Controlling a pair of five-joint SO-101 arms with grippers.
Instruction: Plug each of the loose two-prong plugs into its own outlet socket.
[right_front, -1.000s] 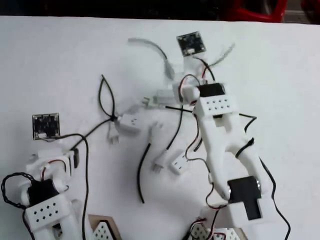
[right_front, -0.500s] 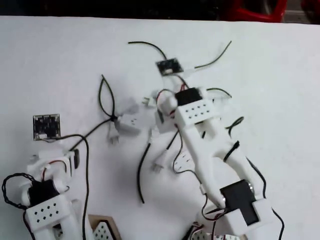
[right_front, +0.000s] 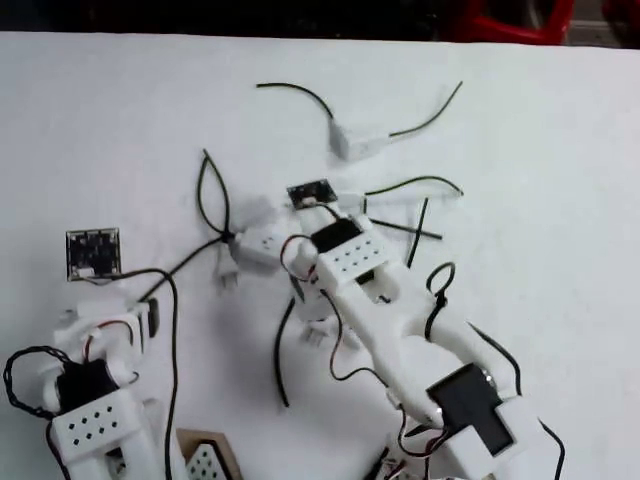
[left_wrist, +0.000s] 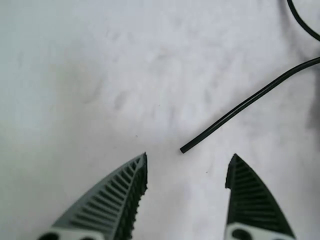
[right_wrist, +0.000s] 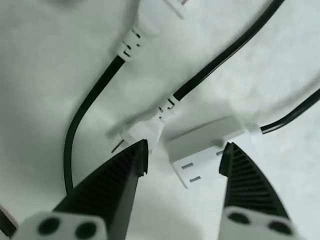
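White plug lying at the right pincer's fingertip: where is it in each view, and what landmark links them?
High view: plug beside the right arm.
Left wrist view: not in it.
Right wrist view: plug at one pincer fingertip, beside a socket.
Landmark: curved black cable.

Smooth plastic outlet socket (right_wrist: 202, 150)

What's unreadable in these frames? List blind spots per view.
- High view: the right arm covers the socket that lies ahead of the right gripper, so its position on the table is hidden.
- Right wrist view: the second plug is cut off by the frame edge, so its prongs cannot be checked.
- Left wrist view: the black cable runs out of frame, so what it connects to is unknown.
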